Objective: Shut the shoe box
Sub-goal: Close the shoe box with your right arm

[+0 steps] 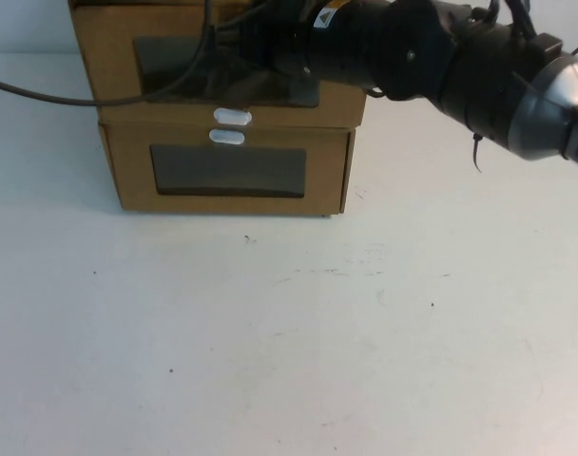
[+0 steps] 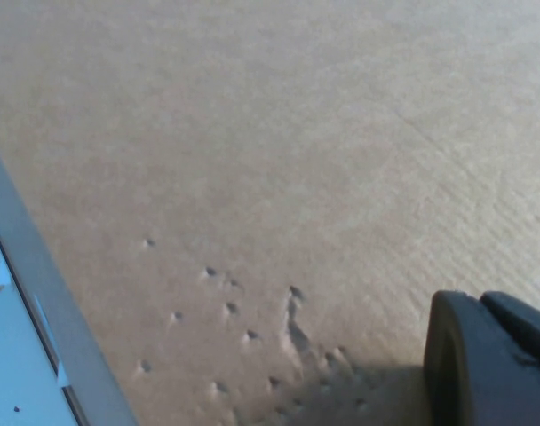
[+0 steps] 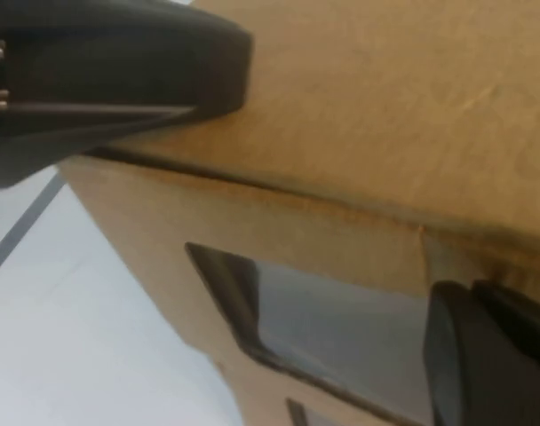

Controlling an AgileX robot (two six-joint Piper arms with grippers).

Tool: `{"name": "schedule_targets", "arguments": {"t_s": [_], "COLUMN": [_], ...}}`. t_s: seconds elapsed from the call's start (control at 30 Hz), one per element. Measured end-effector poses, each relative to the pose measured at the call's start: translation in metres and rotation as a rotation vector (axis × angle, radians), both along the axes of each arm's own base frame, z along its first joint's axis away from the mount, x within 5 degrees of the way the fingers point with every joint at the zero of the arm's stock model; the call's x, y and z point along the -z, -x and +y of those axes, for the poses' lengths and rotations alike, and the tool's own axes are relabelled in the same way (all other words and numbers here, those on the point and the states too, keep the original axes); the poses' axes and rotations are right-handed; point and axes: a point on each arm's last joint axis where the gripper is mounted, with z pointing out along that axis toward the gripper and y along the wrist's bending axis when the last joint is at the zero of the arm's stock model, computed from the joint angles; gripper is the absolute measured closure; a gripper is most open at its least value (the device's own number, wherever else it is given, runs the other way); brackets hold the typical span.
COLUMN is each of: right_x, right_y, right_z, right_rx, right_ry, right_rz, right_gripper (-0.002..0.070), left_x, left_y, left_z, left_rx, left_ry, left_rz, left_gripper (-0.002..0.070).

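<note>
The shoe box (image 1: 108,57) is the upper of two stacked brown cardboard boxes. Its clear window (image 1: 170,66) has the white pull tab (image 1: 232,116) below it. My right gripper (image 1: 284,57) reaches in from the right and is against the box's front. In the right wrist view the right gripper (image 3: 341,182) is open, with one finger (image 3: 119,71) over the cardboard top and the other finger (image 3: 492,355) in front of the window (image 3: 341,311). My left gripper is hidden in the high view. Its wrist view shows one finger (image 2: 492,364) close to a plain cardboard face (image 2: 297,160).
The lower cardboard box (image 1: 227,171) has its white tab (image 1: 226,137) above its window. A black cable (image 1: 42,93) runs in from the left across the upper box. The white table (image 1: 289,332) stretches in front of the boxes.
</note>
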Motion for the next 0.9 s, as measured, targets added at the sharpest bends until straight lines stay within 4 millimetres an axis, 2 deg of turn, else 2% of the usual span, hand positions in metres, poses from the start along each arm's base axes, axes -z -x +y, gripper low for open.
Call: {"name": "schedule_targets", "arguments": {"t_s": [0.27, 0.37, 0.43, 0.53, 0.7, 0.83, 0.9], "right_x": [0.011, 0.003, -0.01, -0.037, -0.083, -0.101, -0.106], "right_y": [-0.01, -0.004, 0.003, 0.023, 0.07, 0.114, 0.144], "right_z": [-0.003, -0.007, -0.012, -0.024, -0.048, -0.071, -0.084], "right_rx": [0.022, 0.009, -0.005, -0.037, -0.118, -0.157, -0.159], "right_ry": [-0.011, -0.003, 0.003, 0.013, 0.067, 0.154, 0.198], "right_rz": [0.025, 0.041, 0.05, 0.064, 0.104, 0.124, 0.118], "right_gripper": [0.0687, 0.0687, 0.0687, 0.0687, 0.0687, 0.0687, 0.0687], "left_x": [-0.001, -0.003, -0.008, -0.022, -0.056, -0.087, -0.099], "left_y": [0.0, 0.002, 0.005, 0.014, 0.041, 0.07, 0.091], "left_z": [0.0, -0.001, -0.002, -0.002, 0.002, 0.01, 0.014], "left_rx": [-0.006, 0.012, 0.03, 0.048, 0.035, -0.002, -0.026], "left_ry": [0.014, 0.015, 0.015, 0.019, 0.007, -0.02, -0.02], "left_rz": [0.007, 0.02, 0.026, 0.012, -0.061, -0.136, -0.177], "left_gripper": [0.0677, 0.0677, 0.0677, 0.0677, 0.0677, 0.0677, 0.0677]}}
